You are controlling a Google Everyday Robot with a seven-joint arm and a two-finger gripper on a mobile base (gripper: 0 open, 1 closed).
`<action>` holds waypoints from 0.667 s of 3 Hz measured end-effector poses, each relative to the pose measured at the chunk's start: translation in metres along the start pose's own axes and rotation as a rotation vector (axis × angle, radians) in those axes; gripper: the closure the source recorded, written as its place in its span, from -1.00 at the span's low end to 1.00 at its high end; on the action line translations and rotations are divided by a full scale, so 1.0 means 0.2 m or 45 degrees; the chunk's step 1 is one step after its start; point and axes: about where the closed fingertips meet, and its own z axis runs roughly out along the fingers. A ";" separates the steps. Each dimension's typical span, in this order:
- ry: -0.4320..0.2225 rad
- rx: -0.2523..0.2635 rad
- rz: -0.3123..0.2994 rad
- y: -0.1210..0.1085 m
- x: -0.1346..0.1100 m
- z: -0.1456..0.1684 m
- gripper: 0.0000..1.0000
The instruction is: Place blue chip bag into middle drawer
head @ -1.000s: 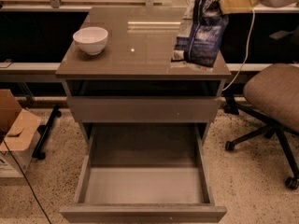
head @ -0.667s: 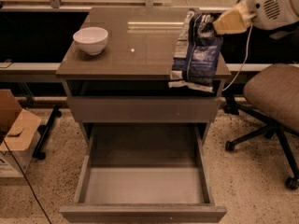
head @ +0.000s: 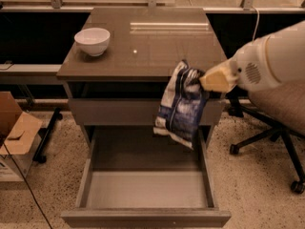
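Note:
The blue chip bag (head: 181,105) hangs in the air in front of the cabinet's right side, dark blue with white patches, crinkled. My gripper (head: 204,78) comes in from the right on a white arm and is shut on the bag's top edge. The bag dangles over the right rear part of the open middle drawer (head: 145,190), which is pulled out with a bare pale grey floor. The bag's lower end is well above the drawer floor.
A white bowl (head: 92,41) stands on the cabinet top (head: 143,46) at the left. A shut drawer front (head: 114,111) is above the open drawer. An office chair (head: 276,113) stands at the right, a cardboard box (head: 14,132) at the left.
The gripper has carried the bag off the cabinet top, forward and down, so that it now hangs over the open drawer. The view has not shifted.

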 end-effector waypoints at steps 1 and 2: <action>0.061 -0.061 0.087 0.15 0.24 0.20 1.00; 0.131 -0.108 0.214 0.27 0.53 0.49 1.00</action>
